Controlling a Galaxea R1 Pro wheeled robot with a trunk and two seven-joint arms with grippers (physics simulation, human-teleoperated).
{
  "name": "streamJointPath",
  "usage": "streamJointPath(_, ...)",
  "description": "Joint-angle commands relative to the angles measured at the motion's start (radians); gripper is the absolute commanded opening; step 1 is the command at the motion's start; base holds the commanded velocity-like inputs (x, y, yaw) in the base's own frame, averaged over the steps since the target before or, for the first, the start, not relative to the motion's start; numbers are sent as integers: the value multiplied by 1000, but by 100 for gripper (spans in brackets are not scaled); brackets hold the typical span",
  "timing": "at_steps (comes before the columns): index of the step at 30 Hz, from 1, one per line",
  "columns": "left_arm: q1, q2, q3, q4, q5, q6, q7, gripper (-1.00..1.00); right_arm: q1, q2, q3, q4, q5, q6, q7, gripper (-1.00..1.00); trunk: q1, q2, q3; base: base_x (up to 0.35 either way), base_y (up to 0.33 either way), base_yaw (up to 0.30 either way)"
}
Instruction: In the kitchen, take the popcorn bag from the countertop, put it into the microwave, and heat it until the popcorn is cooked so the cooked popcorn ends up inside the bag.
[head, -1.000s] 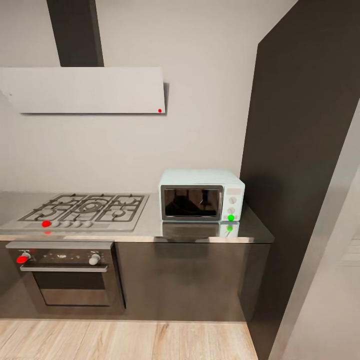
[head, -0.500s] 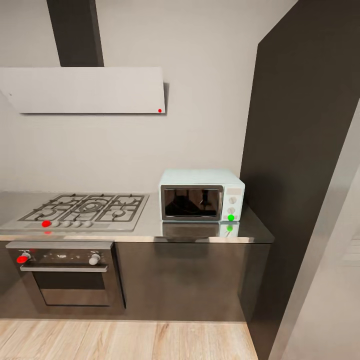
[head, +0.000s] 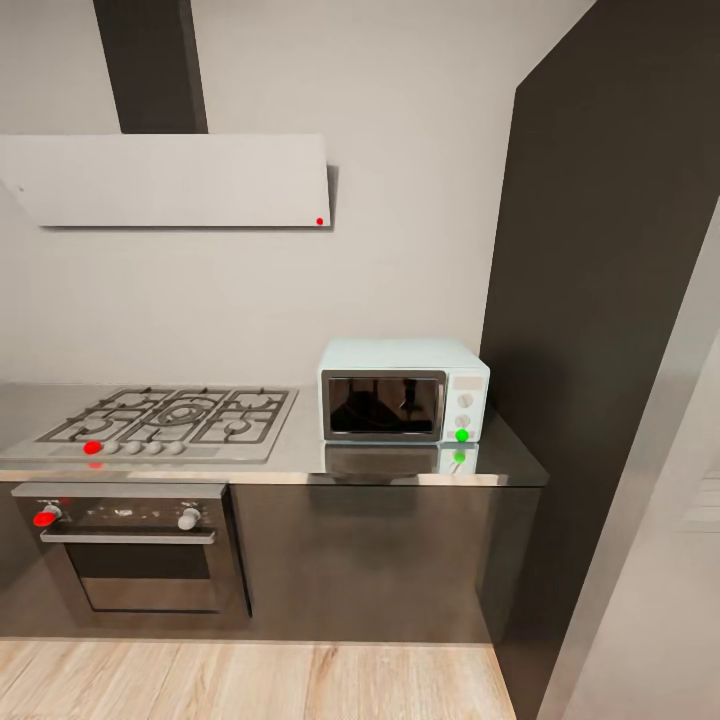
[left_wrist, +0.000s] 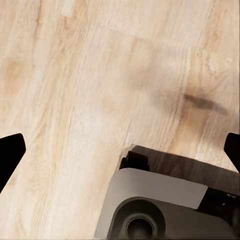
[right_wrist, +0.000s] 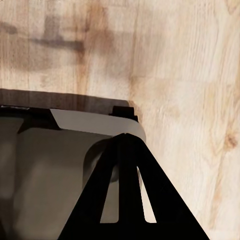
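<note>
Scene: a kitchen seen from the head camera, with a pale wall and a dark tall cabinet (head: 600, 300) at the right
Microwave (head: 403, 390): mint-blue, door shut, standing on the grey table (head: 400, 462) near its right end, a green dot on its lower knob
Hob (head: 165, 420): gas hob set into the table, left of the microwave, apart from it
Oven (head: 130, 545): steel oven under the hob, with a red dot on its left knob
Hood (head: 170, 180): pale flat panel on the wall above the hob
Left claw (left_wrist: 120, 150): jaws spread wide, dark fingertips (left_wrist: 10, 152) at opposite edges of the wrist view, nothing between them; below it lie the wooden floor (left_wrist: 75, 90) and part of the robot's grey base (left_wrist: 160, 205)
Right claw (right_wrist: 127, 200): fingers drawn together in a narrow wedge, holding nothing, over the base and wooden floor
</note>
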Motion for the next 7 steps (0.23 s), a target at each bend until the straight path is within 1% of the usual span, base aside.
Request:
streamJointPath(1,-1,-6,-8,0,7,-3,3,100,-1,-1,-7,2,5,-10,2,-100,0,-1,-1,0,0,0)
streamJointPath(3,-1,-12,-8,0,9,-3,3,100,-1,-5,-7,-5,9,-17,1,-100,0,-1,-1,0,0,0)
streamJointPath(7,-1,-14,-8,0,11,-3,3,100,-1,-10,-8,-9,7,-19,1,-100,0,-1,-1,0,0,0)
